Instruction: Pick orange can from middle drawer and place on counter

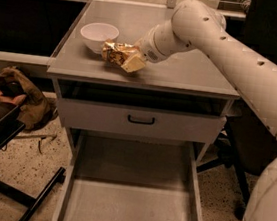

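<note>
Your gripper sits low over the counter. Below and left of it you have speckled floor, a crumpled brown bag and a black stand; below right, a dark chair base.

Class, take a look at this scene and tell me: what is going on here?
A robot arm reaches across the counter, its pincer closed on the orange can right beside the white bowl. The can is tilted, at or just above the surface; whether it rests there yet is unclear. Below, the middle drawer stands pulled out.
</note>
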### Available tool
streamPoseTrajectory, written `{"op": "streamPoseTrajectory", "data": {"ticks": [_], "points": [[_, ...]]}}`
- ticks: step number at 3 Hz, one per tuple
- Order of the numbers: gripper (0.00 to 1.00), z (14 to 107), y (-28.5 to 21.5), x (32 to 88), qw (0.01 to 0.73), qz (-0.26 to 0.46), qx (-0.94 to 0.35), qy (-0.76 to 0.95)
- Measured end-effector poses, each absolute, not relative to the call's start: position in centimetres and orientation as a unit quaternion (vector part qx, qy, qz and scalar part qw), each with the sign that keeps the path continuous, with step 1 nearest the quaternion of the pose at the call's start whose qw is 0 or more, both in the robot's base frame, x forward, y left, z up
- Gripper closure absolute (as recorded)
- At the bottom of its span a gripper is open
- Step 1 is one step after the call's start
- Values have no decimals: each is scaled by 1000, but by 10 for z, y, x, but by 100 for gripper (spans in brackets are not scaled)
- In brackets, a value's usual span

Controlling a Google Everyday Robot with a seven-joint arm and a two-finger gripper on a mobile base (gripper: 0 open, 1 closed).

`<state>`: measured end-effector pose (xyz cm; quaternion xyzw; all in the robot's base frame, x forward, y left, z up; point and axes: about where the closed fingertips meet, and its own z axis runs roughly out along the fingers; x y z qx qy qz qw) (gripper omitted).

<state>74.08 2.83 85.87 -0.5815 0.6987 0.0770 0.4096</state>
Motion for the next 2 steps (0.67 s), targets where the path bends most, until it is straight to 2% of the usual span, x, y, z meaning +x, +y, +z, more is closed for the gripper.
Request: {"op": "streamPoseTrajectory", "data": {"ticks": [2], "points": [[100,854,22,749,369,41,-590,717]]}}
